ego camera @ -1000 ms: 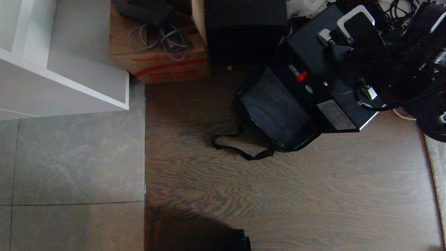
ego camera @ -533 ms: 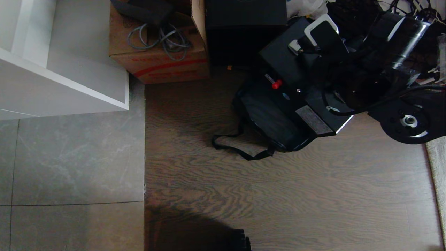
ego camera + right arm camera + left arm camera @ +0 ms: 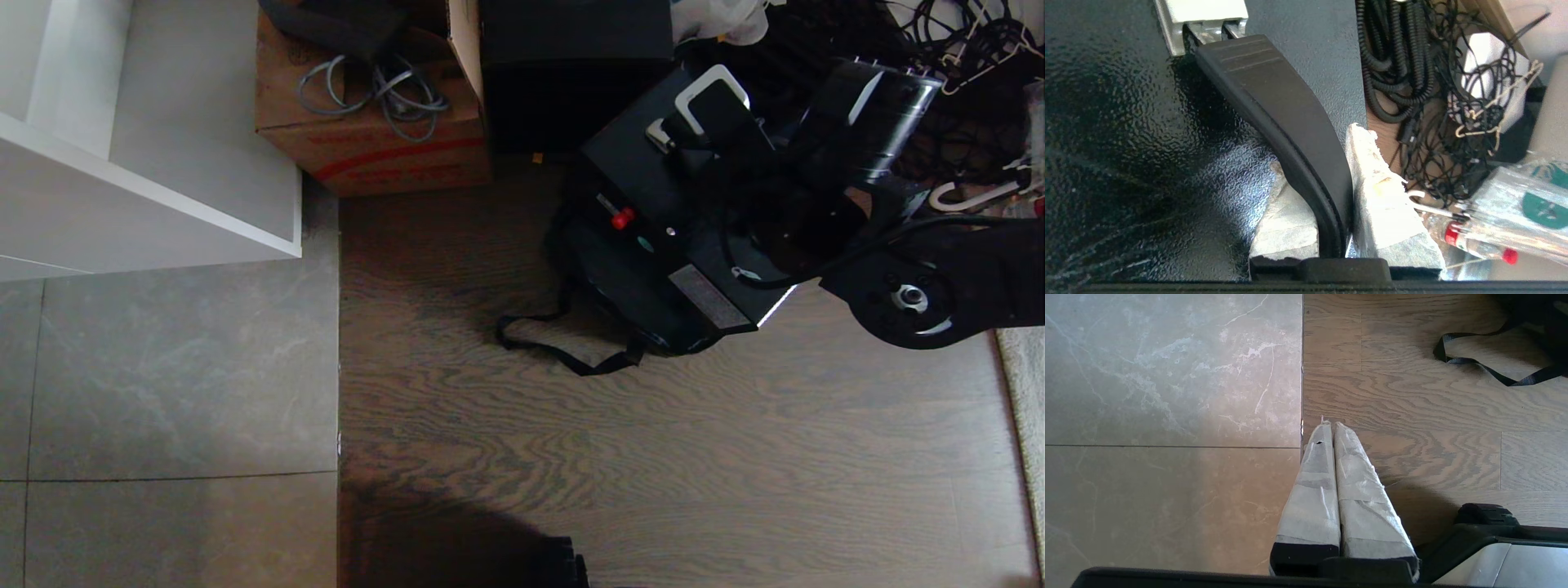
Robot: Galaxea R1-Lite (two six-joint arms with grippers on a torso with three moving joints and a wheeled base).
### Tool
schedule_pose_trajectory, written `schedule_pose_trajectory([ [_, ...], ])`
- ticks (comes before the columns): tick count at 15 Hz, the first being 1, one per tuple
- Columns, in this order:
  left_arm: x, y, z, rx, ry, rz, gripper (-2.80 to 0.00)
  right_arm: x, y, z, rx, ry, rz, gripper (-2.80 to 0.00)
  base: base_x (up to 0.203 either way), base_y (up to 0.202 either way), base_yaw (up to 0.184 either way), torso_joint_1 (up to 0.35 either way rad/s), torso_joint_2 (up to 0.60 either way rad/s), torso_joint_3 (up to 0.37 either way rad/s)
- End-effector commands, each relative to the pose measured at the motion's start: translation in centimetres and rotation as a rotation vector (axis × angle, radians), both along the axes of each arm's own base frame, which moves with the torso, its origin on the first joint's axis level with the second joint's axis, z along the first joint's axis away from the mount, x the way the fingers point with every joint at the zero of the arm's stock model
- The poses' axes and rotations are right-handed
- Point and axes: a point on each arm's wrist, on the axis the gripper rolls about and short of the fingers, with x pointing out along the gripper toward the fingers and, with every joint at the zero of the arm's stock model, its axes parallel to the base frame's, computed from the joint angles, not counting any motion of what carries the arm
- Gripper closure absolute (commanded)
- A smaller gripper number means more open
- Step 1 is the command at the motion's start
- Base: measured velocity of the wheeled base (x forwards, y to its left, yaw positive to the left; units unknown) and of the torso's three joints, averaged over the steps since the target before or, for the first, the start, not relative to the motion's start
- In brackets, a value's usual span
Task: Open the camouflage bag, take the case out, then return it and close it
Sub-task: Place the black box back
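The case [image 3: 645, 175] is a black box with a red knob [image 3: 623, 218] and a grey label [image 3: 709, 296]. It hangs tilted over the dark camouflage bag [image 3: 608, 286], covering most of the bag's opening. The bag's black strap [image 3: 563, 353] trails on the wood floor. My right gripper [image 3: 712, 151] is shut on the case's black handle [image 3: 1274, 94], one taped finger on each side, near a silver bracket [image 3: 1200, 16]. My left gripper [image 3: 1331, 424] is shut and empty, parked low over the seam between tile and wood. The strap [image 3: 1474, 365] lies beyond it.
A brown cardboard box [image 3: 367, 131] with cables and a taller black box [image 3: 571, 65] stand behind the bag. A white cabinet [image 3: 163, 180] is at the left, tangled cables [image 3: 963, 73] and a plastic bottle [image 3: 1515, 208] at the right, a rug edge [image 3: 1020, 392] beyond.
My right arm has carried the case leftward and nearer, so it now covers far more of the bag. The left gripper has not moved.
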Motion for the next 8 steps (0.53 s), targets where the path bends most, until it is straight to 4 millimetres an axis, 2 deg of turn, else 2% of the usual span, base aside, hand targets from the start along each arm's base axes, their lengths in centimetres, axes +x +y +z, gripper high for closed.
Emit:
schedule_pose_trajectory([
  [1, 0.00, 0.00, 0.00, -0.001, -0.001, 0.001, 0.00, 0.03, 0.18, -0.23, -0.006, 0.005, 0.000, 0.00, 0.000, 0.000, 0.000, 0.000, 0.00, 0.000],
  [8, 0.00, 0.00, 0.00, -0.001, -0.001, 0.001, 0.00, 0.31, 0.37, -0.95, 0.009, 0.017, 0.004, 0.00, 0.000, 0.000, 0.000, 0.000, 0.00, 0.000],
])
